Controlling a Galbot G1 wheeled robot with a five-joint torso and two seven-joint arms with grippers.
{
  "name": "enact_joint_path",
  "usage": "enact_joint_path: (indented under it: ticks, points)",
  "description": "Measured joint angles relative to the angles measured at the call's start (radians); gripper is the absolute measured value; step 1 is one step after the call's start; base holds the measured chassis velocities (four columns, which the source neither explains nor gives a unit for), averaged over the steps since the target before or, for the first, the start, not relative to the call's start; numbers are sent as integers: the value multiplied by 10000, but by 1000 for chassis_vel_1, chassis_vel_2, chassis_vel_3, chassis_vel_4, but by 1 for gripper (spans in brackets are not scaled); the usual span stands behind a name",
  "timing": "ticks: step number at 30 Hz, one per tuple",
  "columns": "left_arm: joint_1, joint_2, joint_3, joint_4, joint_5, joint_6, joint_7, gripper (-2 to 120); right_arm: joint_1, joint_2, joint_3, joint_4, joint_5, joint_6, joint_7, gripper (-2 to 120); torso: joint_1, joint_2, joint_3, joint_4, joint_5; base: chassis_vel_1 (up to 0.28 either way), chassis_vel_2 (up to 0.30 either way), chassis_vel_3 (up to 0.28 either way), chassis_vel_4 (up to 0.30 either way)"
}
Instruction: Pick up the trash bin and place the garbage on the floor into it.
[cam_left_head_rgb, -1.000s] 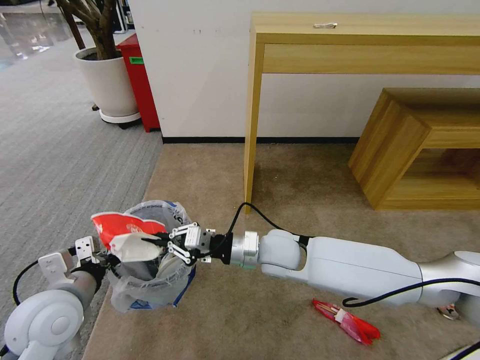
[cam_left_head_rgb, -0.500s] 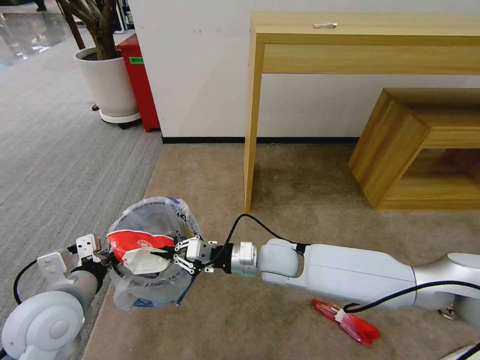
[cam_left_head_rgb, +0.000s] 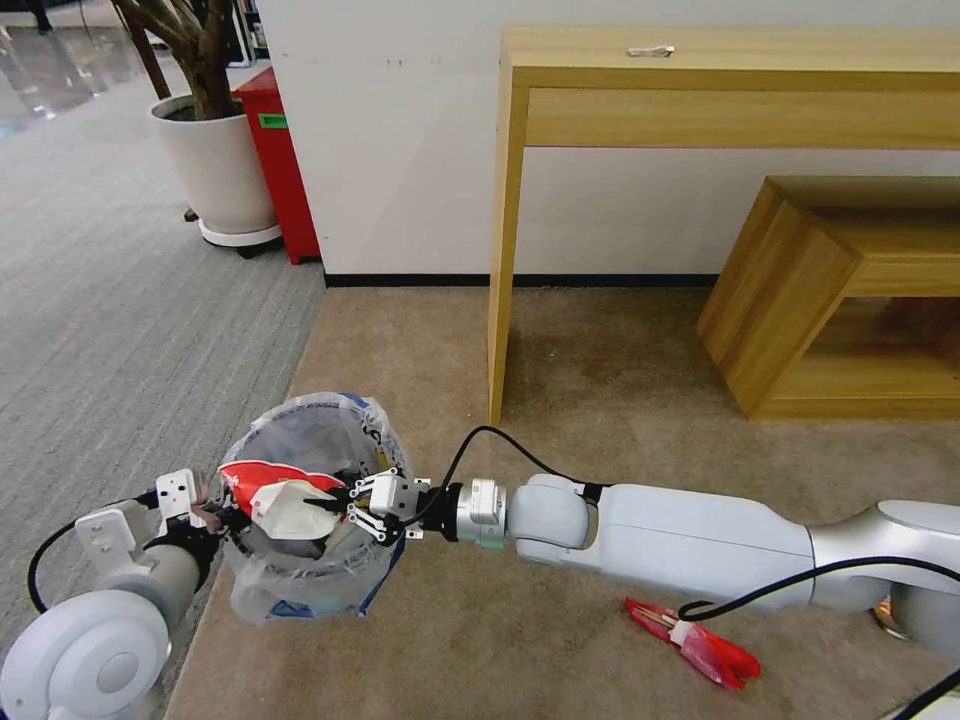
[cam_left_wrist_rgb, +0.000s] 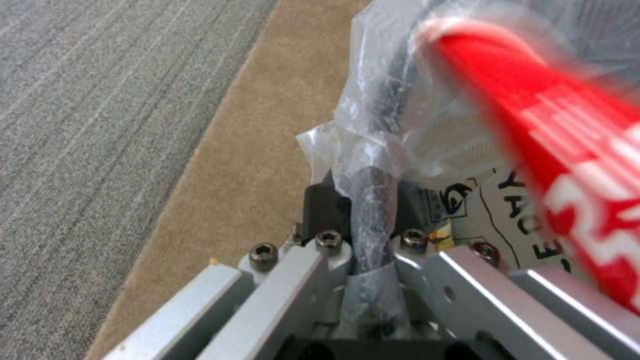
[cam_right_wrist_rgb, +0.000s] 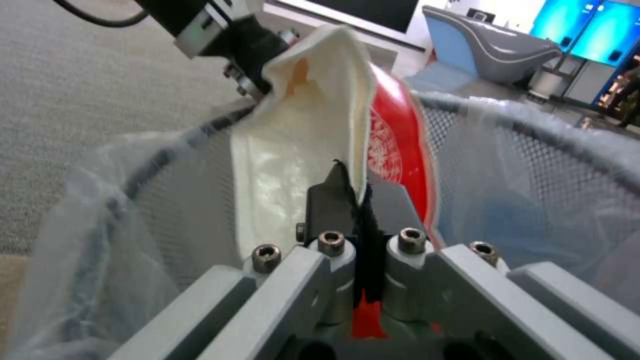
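Observation:
The trash bin, a small round mesh bin lined with a crinkled clear bag, hangs just above the carpet at the lower left. My left gripper is shut on its near rim; in the left wrist view the left gripper pinches rim and bag together. My right gripper reaches in from the right, shut on a crushed red and white paper cup that sits inside the bin's mouth. In the right wrist view the right gripper clamps the cup within the mesh wall. A red wrapper with wooden sticks lies on the carpet under my right arm.
A wooden table leg stands just behind the bin, with a low wooden shelf to the right. A white plant pot and a red box stand against the wall at the far left. Grey floor borders the tan carpet on the left.
My right gripper has lowered the crushed cup from above the rim down into the bin's mouth. The bin, held by the left gripper, has shifted only slightly.

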Motion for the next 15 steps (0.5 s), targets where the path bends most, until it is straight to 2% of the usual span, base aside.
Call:
enact_joint_path:
  ticks: [15]
  points:
    - [123, -81, 55, -111, 153, 12, 102, 0, 178, 4, 2, 36, 39, -52, 90, 0, -1, 0, 0, 1, 0, 0, 0, 0, 0]
